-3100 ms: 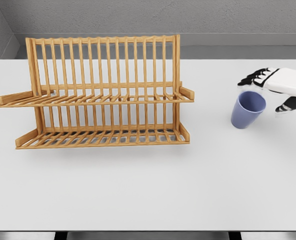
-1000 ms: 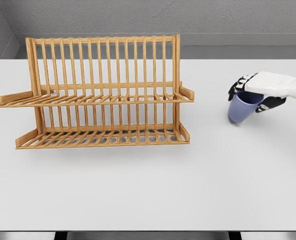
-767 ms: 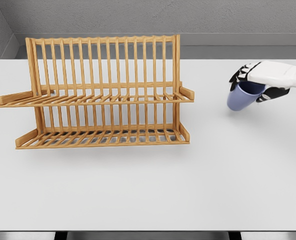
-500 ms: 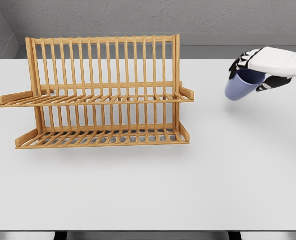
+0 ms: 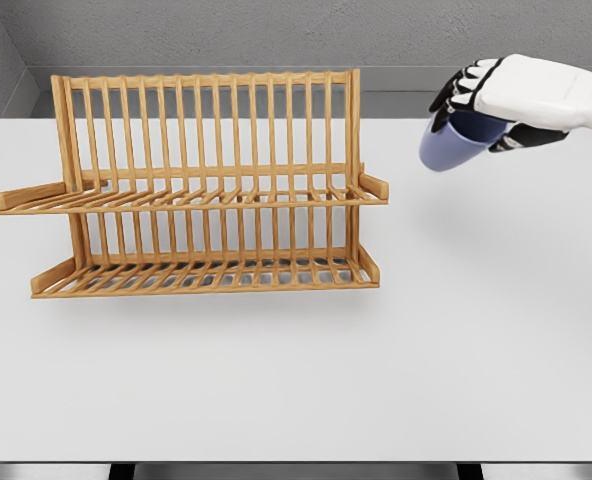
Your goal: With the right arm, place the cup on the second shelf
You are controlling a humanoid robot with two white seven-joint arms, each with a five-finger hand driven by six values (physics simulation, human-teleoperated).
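A blue-violet cup [image 5: 444, 148] hangs in the air at the upper right, tilted with its base toward the lower left. My right hand [image 5: 481, 100] is shut on its rim from above; the white arm comes in from the right edge. The cup is to the right of the wooden two-tier dish rack [image 5: 201, 190], a little above the level of its upper shelf [image 5: 191, 198]. The lower shelf [image 5: 206, 275] rests on the white table [image 5: 306, 380]. Both shelves hold nothing. My left arm does not show.
The rack's tall back slats [image 5: 216, 125] rise behind the upper shelf. Its right end post [image 5: 355, 120] stands closest to the cup. A grey wall runs behind the table's far edge.
My right hand closed on the cup, lifted it off the table and carried it up and to the left toward the rack. The cup has tilted more.
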